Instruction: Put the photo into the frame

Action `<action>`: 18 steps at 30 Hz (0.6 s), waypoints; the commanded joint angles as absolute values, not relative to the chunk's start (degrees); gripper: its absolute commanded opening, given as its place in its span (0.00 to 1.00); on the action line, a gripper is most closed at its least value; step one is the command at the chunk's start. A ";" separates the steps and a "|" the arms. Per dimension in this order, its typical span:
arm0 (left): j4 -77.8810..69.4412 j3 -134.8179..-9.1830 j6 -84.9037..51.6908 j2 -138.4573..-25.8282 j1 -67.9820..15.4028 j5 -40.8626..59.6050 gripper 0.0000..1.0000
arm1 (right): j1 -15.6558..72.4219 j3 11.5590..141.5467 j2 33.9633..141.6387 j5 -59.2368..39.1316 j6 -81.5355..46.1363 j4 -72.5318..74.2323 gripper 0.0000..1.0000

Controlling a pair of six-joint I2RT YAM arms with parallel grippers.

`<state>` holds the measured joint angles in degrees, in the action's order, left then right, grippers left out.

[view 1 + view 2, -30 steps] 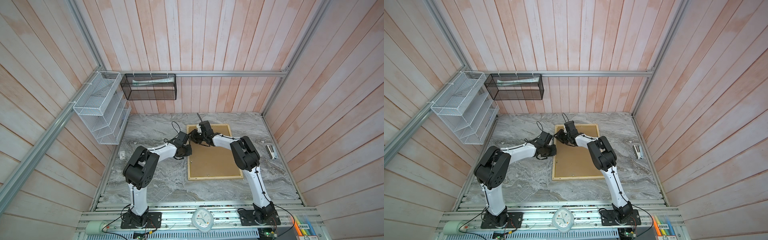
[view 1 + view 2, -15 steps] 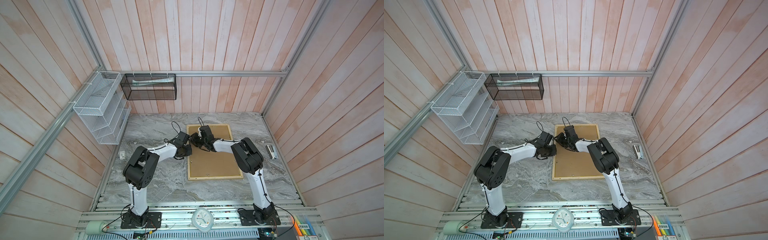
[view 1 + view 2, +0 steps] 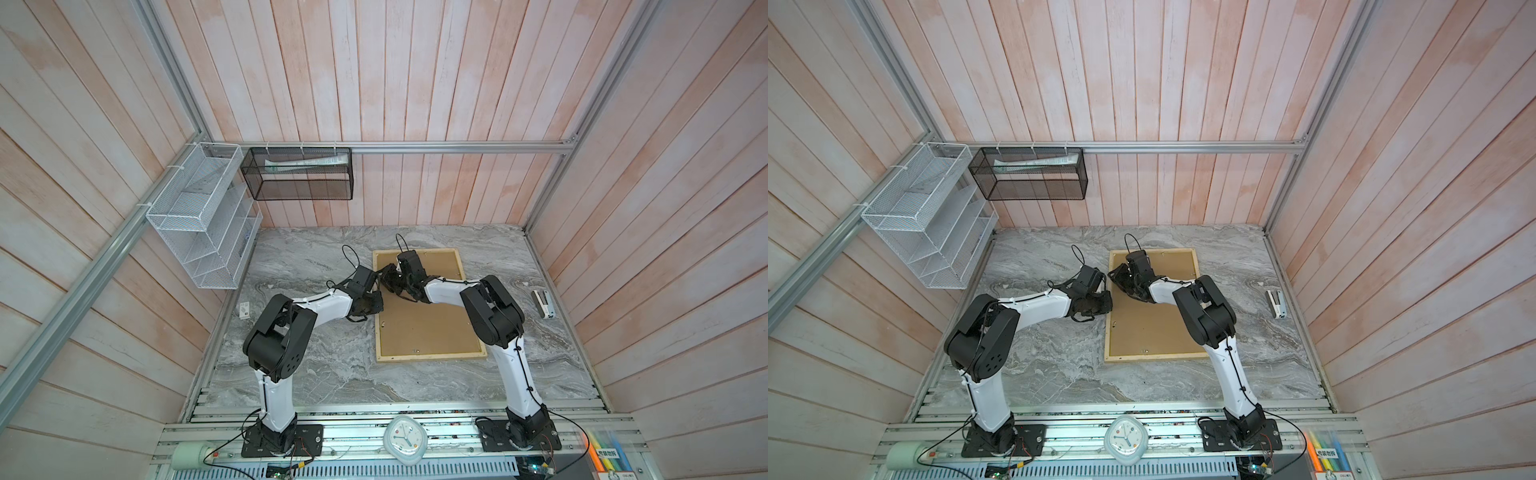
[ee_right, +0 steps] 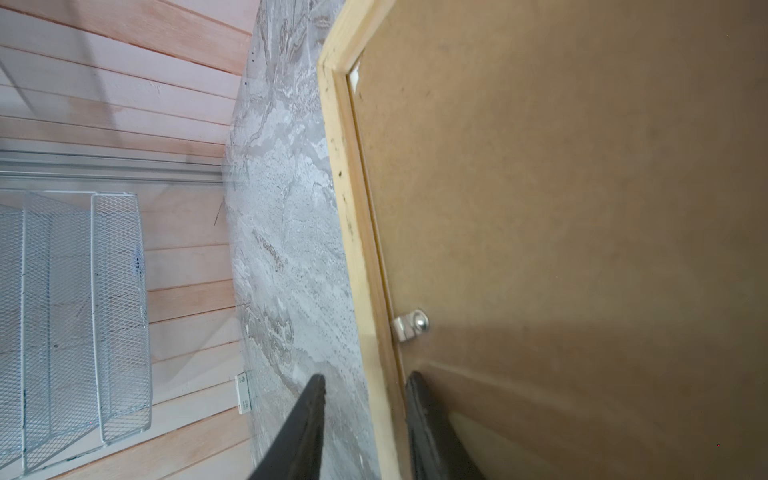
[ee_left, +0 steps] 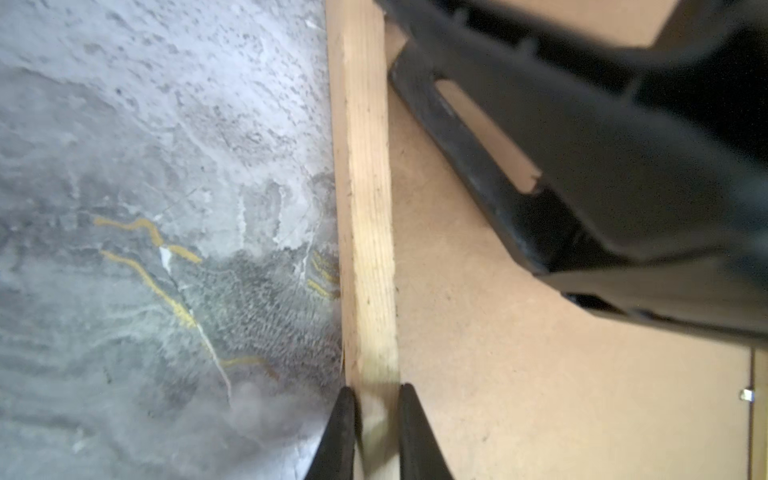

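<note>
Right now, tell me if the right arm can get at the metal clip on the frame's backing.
Probably yes: the right end effector is open astride the frame rail, and the metal clip sits just ahead of it with nothing between.

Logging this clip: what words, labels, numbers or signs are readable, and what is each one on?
Nothing reads with certainty.
White label on the clear pack of coloured markers: four Chinese characters, too small to quote.
Small white tag at the grey marble tabletop edge: printed marks, blurred.
White paper in the black mesh basket: print too small.
Round white clock: no legible numerals.
</note>
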<state>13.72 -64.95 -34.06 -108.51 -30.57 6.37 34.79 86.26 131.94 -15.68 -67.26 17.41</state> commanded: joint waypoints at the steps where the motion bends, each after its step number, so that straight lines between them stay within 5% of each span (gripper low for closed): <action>1: 17.97 -63.28 -33.89 -107.30 -31.73 11.82 0.10 | 34.52 87.43 136.34 -12.13 -67.71 11.43 0.35; 18: 19.64 -64.15 -33.84 -107.05 -31.73 10.95 0.10 | 34.11 86.95 137.25 -15.11 -67.91 14.14 0.35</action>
